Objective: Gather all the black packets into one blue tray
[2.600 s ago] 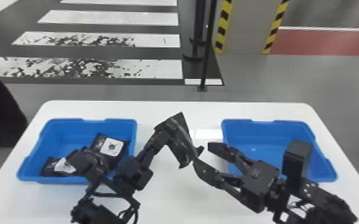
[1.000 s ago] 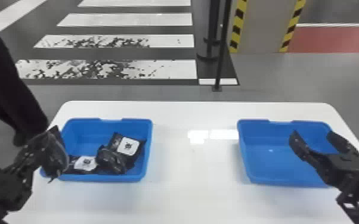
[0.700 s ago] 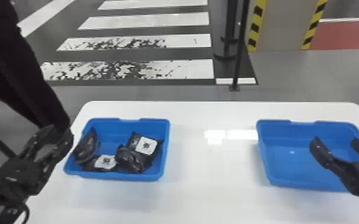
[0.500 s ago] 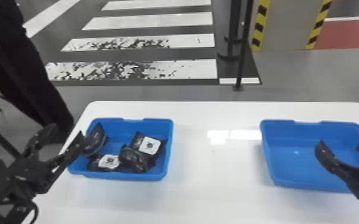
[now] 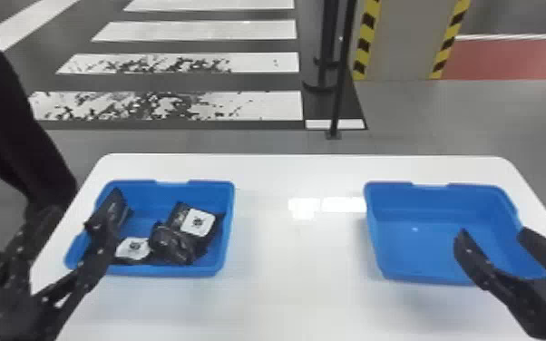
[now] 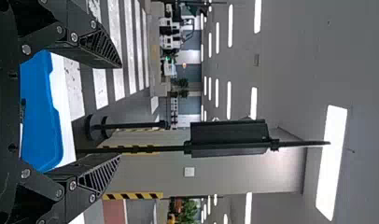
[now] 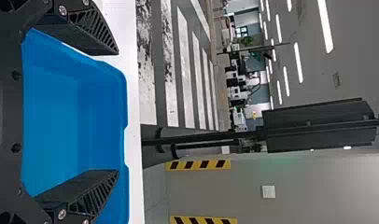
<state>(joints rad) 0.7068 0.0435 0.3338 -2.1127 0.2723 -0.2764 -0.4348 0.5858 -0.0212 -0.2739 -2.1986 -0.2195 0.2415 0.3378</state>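
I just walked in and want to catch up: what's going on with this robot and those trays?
It's gathering black packets into one blue tray, but is handling none right now. Several black packets lie in the left tray, at least two showing white labels. The left tool is open and empty near that tray's left side; the right tool, also open and empty, is by the right tray. The gathering looks finished or nearly so.

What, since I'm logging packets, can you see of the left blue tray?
The left blue tray is open-topped, looks like plastic, has a dipped far rim and stands upright on the white table. Black packets lie in it, two showing white labels. The left gripper overlaps its left side; contact is unclear.
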